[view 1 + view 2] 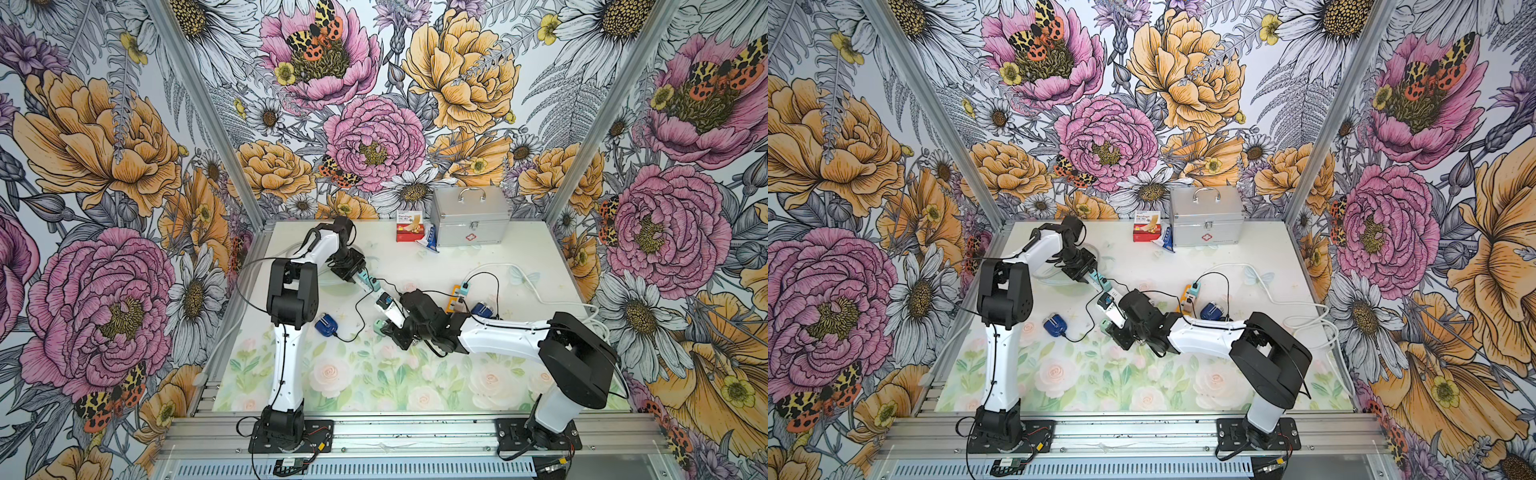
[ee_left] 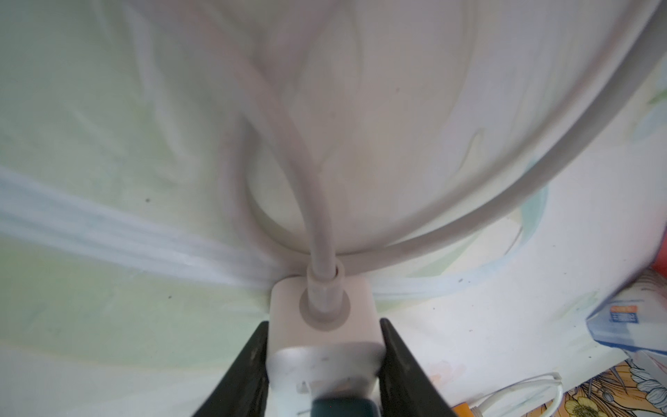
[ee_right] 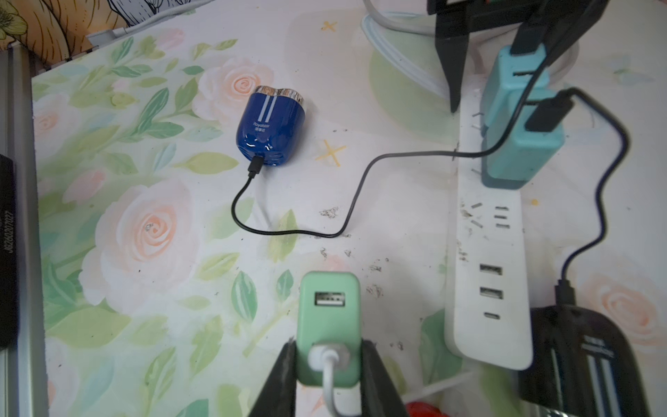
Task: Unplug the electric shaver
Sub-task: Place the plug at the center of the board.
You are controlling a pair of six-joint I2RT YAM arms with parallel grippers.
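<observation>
In both top views the left gripper (image 1: 356,277) is at one end of a long white plastic power strip (image 1: 392,314). The right gripper (image 1: 386,328) sits at the strip's other end. The small glossy blue electric shaver (image 1: 326,327) lies on the floral-print table (image 1: 519,245), ahead of the right gripper's fingertips and well apart from them.

In the left wrist view, the jaws are at both sides of the strip's end, where its thick white cord leaves. They are opening, though, so they are no sound anchor to keep the strip from lifting.

In the right wrist view, the right gripper is closed on a mint-green USB charger block (image 3: 328,317), which sits beside the strip, not in it. A thin black cable (image 3: 415,155) runs from the shaver and seems to end in the farther teal adapter (image 3: 512,77) on the strip, so the shaver is not yet unplugged. The sensible move is to set the charger down, take that adapter or its plug squarely, and pull straight out, never by the cable.

The shaver is rounded and deep blue, with two pale stripes and a silver band at its head. It lies with the head pointing away from the right gripper and the cable socket toward it.
</observation>
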